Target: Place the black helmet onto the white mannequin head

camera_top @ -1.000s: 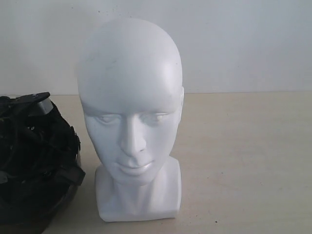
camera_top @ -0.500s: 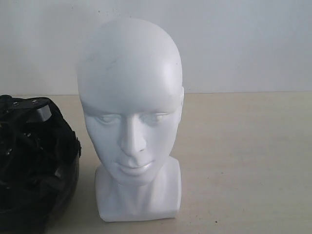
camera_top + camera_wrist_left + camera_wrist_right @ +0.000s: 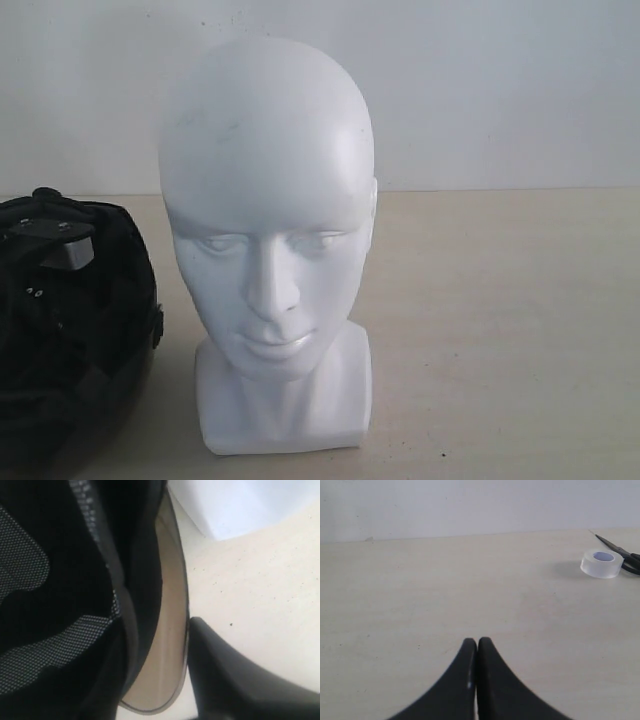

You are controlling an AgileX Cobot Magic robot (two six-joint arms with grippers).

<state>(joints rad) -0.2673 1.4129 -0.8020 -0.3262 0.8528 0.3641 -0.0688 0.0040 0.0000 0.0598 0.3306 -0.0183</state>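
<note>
Left jaws grip the black helmet (image 3: 95, 340) beside the white mannequin head (image 3: 265, 200); right jaws are closed.

- White mannequin head (image 3: 265, 200): glossy white all over, with soft grey shading and a few faint dark smudges on the crown.
- Black helmet (image 3: 70, 340): matte black shell. The lining (image 3: 25, 570) is black mesh with a fine pale dotted weave.
- Visor (image 3: 167, 630): smoky brown, see-through, with a darker edge.
- Tabletop (image 3: 500, 330): pale cream, scattered with tiny dark specks.
- Wall (image 3: 500, 90): plain off-white.
- Tape roll (image 3: 602, 562): clear, milky.
- Scissors (image 3: 626, 556): black.
- Right gripper (image 3: 477, 642) and left gripper finger (image 3: 235, 680): plain black.
</note>
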